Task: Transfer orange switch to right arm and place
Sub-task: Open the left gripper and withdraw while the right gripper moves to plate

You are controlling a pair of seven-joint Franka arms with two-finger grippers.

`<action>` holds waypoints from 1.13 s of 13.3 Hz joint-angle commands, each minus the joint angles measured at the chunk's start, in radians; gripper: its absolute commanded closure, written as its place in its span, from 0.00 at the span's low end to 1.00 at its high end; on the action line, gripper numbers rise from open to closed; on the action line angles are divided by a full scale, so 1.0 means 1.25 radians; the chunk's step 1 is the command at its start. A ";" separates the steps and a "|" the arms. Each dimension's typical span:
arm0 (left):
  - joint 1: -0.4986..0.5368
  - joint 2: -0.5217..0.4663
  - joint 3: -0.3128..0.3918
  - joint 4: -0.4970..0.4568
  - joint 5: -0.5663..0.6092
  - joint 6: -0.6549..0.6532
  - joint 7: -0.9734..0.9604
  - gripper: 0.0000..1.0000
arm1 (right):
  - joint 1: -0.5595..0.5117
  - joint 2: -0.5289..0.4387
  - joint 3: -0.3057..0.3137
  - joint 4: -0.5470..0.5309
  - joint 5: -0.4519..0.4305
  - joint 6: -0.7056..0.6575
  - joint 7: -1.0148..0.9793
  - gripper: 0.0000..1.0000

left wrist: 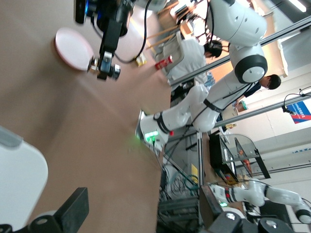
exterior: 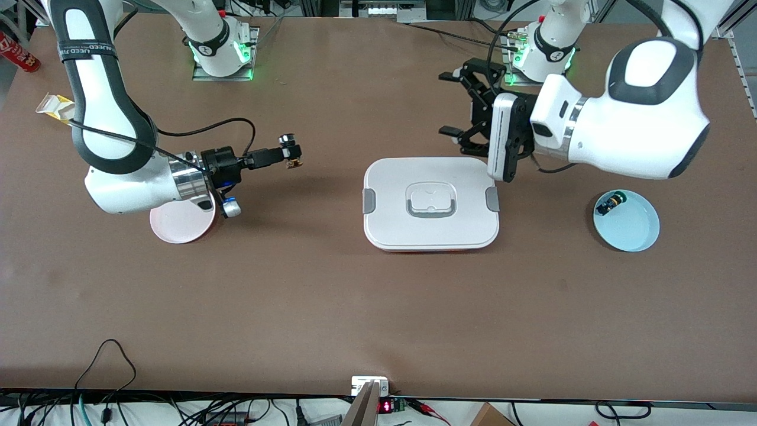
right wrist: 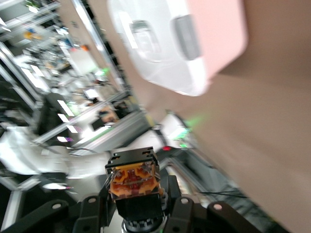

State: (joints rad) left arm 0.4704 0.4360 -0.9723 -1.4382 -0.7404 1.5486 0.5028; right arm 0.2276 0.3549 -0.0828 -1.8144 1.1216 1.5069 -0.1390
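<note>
My right gripper (exterior: 288, 152) is shut on the orange switch (exterior: 290, 143) and holds it in the air over bare table, between the pink plate (exterior: 177, 228) and the white lidded box (exterior: 430, 204). In the right wrist view the switch's orange-brass terminal end (right wrist: 133, 178) shows between the black fingers (right wrist: 182, 213). My left gripper (exterior: 452, 103), a black linkage claw, is open and empty above the table beside the box's edge that lies farther from the front camera. The left wrist view shows one of its fingers (left wrist: 73, 208) and, farther off, the right gripper holding the switch (left wrist: 103, 65).
A light blue bowl (exterior: 636, 228) toward the left arm's end holds a black switch with a green-yellow tip (exterior: 610, 205). A yellow carton (exterior: 56, 107) and a red can (exterior: 18, 53) lie at the right arm's end of the table.
</note>
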 commanded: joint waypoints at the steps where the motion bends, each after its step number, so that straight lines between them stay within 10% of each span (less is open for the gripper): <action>1: 0.000 -0.009 -0.010 0.064 0.088 -0.095 -0.197 0.00 | -0.012 -0.015 0.004 -0.003 -0.150 -0.004 -0.085 0.84; 11: -0.005 -0.069 0.038 0.112 0.624 -0.245 -0.353 0.00 | -0.002 -0.015 0.004 -0.001 -0.781 0.179 -0.523 0.85; 15: -0.197 -0.171 0.399 0.045 0.607 -0.133 -0.353 0.00 | -0.020 -0.010 0.004 -0.005 -0.928 0.282 -0.698 0.85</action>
State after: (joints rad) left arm 0.3668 0.3213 -0.6961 -1.3083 0.0290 1.2826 0.0632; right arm 0.2206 0.3530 -0.0815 -1.8117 0.0148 1.8125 -0.9076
